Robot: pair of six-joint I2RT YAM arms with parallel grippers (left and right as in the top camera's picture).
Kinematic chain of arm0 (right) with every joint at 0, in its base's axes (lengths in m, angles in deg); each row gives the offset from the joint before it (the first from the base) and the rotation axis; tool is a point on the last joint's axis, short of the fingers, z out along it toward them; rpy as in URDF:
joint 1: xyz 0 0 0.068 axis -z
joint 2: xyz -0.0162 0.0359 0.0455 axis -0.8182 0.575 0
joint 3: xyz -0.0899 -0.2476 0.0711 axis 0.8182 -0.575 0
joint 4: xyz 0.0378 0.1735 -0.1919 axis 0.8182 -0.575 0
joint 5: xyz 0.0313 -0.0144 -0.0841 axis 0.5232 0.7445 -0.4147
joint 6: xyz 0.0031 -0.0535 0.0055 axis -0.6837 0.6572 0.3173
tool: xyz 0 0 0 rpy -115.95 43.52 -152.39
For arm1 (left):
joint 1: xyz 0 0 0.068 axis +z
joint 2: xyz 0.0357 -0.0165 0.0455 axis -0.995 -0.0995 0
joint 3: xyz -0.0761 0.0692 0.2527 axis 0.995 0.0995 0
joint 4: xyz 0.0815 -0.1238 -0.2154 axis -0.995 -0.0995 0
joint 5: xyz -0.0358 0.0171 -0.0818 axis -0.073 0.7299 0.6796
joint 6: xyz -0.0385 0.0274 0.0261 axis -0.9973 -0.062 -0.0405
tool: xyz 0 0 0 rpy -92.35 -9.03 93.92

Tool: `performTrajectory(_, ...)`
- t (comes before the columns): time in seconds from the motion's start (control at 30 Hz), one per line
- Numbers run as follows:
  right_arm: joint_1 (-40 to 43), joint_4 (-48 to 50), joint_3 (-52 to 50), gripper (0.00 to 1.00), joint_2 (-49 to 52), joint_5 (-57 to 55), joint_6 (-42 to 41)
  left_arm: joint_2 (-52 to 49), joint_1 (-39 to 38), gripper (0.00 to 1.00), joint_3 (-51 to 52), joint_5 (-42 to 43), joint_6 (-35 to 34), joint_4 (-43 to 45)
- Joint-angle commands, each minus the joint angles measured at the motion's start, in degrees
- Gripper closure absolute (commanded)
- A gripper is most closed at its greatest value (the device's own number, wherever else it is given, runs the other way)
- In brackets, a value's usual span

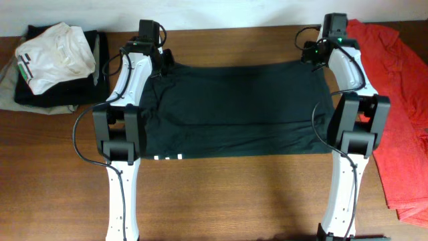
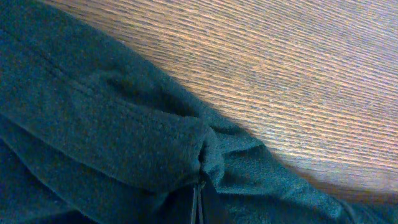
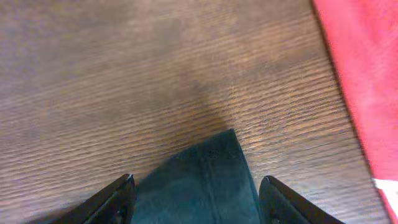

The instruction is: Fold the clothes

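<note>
The black T-shirt (image 1: 241,110) lies flat across the middle of the wooden table as a wide rectangle. A bit of white lettering peeks out at its near left edge (image 1: 167,158). My left gripper (image 1: 162,59) is at the shirt's far left corner. In the left wrist view it (image 2: 199,200) is shut, with bunched dark fabric (image 2: 93,124) pinched in it. My right gripper (image 1: 313,55) is at the far right corner. In the right wrist view its fingers (image 3: 196,183) are open, one on each side of the pointed corner of the shirt (image 3: 214,155).
A plain red T-shirt (image 1: 394,100) lies spread along the right edge and shows in the right wrist view (image 3: 364,68). A white folded garment (image 1: 53,53) sits on a dark clothing pile (image 1: 47,100) at the far left. Bare wood (image 1: 227,201) runs along the near side.
</note>
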Motion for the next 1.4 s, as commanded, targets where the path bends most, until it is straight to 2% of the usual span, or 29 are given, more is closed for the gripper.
performTrajectory(0.0, -0.3, 0.5, 1.5, 0.33, 2.7, -1.1, -0.6, -1.8, 0.3, 1.00, -0.2, -0.8, -0.2, -0.9)
performTrajectory(0.03, -0.3, 0.4, 1.5, 0.33, 2.9, -1.1, -1.5, -1.7, 0.3, 0.99, -0.2, -0.8, -0.2, -0.9)
performTrajectory(0.13, -0.3, 1.4, 1.5, 0.43, 3.1, -1.1, -2.1, -1.8, 0.3, 1.00, -0.2, -0.8, -0.2, -0.9)
performTrajectory(0.3, 0.0, 0.5, 1.5, 0.82, 3.1, -1.8, -5.6, 0.1, 0.7, 0.99, -0.3, -0.8, 0.0, -0.9)
performTrajectory(0.4, 0.5, -2.4, 2.5, 0.87, 3.0, -4.2, -6.7, 4.6, 0.7, 1.00, -0.3, -0.9, 4.8, -2.2)
performTrajectory(0.43, 0.6, -4.7, 4.0, 0.94, 3.0, -5.0, -6.7, 7.0, 0.7, 1.00, -0.3, -0.9, 5.8, -3.4)
performTrajectory(0.6, 0.7, -19.1, 16.4, 0.96, 1.7, -7.3, -10.4, 15.2, 0.7, 0.99, -0.3, -0.9, 7.7, -9.0)
performTrajectory(0.7, 0.7, -34.4, 28.0, 0.96, 1.6, -7.3, -12.6, 19.0, 0.7, 0.99, -0.3, -3.6, 9.1, -15.3)
performTrajectory(0.8, 0.7, -51.4, 38.9, 0.96, 1.6, -7.3, -16.1, 20.9, 0.7, 0.99, -0.3, -4.7, 8.9, -25.9)
performTrajectory(0.87, 0.7, -60.2, 43.2, 0.96, 1.6, -7.0, -16.0, 20.9, 0.7, 0.99, -0.2, -10.3, 6.9, -32.1)
performTrajectory(0.9, 0.6, -60.2, 43.1, 0.96, 0.8, -2.6, -13.0, 20.9, 0.7, 1.00, -0.2, -15.3, 4.3, -36.0)
performTrajectory(1.0, 0.2, -60.2, 42.8, 0.96, -0.4, 5.7, -13.0, 20.9, 0.7, 1.00, -0.2, -19.4, 2.6, -43.5)
performTrajectory(1.07, -1.0, -60.2, 41.6, 0.96, -1.0, 11.1, -14.4, 20.9, 0.7, 1.00, -0.2, -25.1, -1.7, -48.4)
performTrajectory(1.13, -3.2, -60.2, 39.6, 0.96, -1.6, 11.3, -16.2, 20.9, 0.7, 0.99, 0.0, -23.9, -1.8, -49.3)
performTrajectory(1.23, -6.1, -60.2, 39.3, 0.96, -2.9, 11.2, -16.8, 21.0, 0.7, 0.99, 0.0, -15.5, 1.6, -49.3)
performTrajectory(1.33, -6.9, -60.2, 39.3, 0.96, -7.2, 10.9, -16.7, 22.8, 0.3, 0.99, 0.0, -13.5, 2.1, -48.5)
performTrajectory(1.37, -6.4, -60.2, 39.2, 0.96, -9.6, 9.7, -16.7, 24.9, -0.3, 0.99, 0.0, -11.4, 4.3, -46.6)
